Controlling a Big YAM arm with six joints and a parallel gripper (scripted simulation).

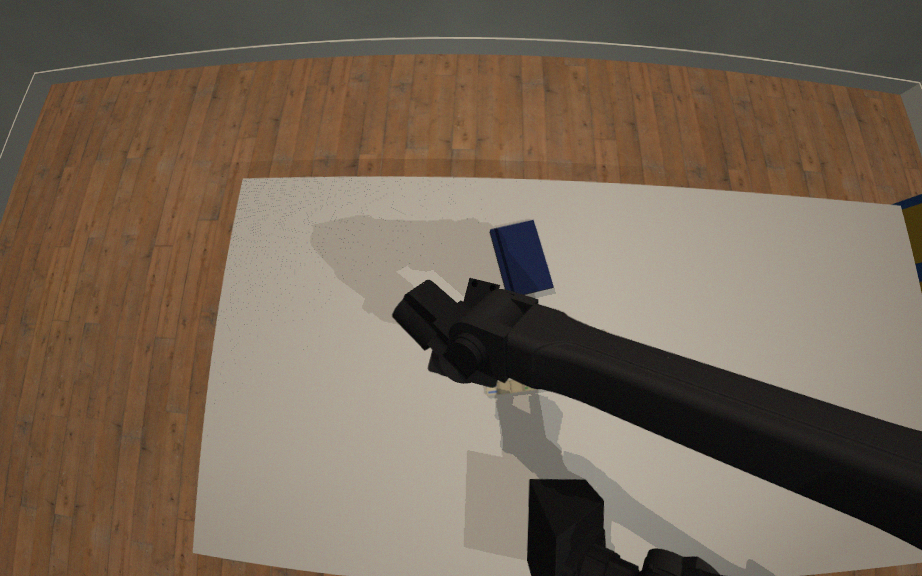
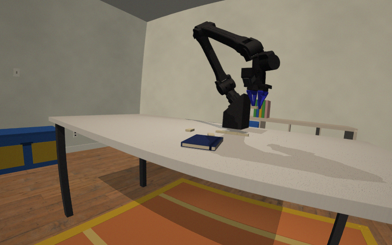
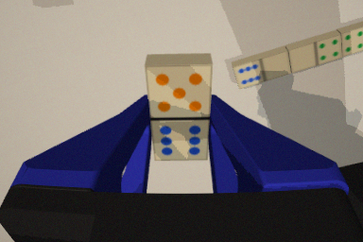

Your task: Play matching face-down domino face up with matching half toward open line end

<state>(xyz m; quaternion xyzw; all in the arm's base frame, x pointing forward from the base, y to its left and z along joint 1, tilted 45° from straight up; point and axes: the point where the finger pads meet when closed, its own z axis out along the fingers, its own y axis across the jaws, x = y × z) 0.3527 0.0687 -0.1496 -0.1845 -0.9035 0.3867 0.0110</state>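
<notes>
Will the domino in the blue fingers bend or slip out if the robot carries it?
Probably not bend: the domino looks like a stiff, straight-edged block. It may slip a little, since the gripper pinches it only around the middle and the sides look smooth. It seems light; the fingers hold it well above the table.

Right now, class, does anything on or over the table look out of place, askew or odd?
Nothing looks spilled or damaged. The blue-fingered tool is shut on a cream domino with orange five and blue six pips, held in the air. The line of cream dominoes lies flat and face up. A dark blue closed book lies nearby.
</notes>
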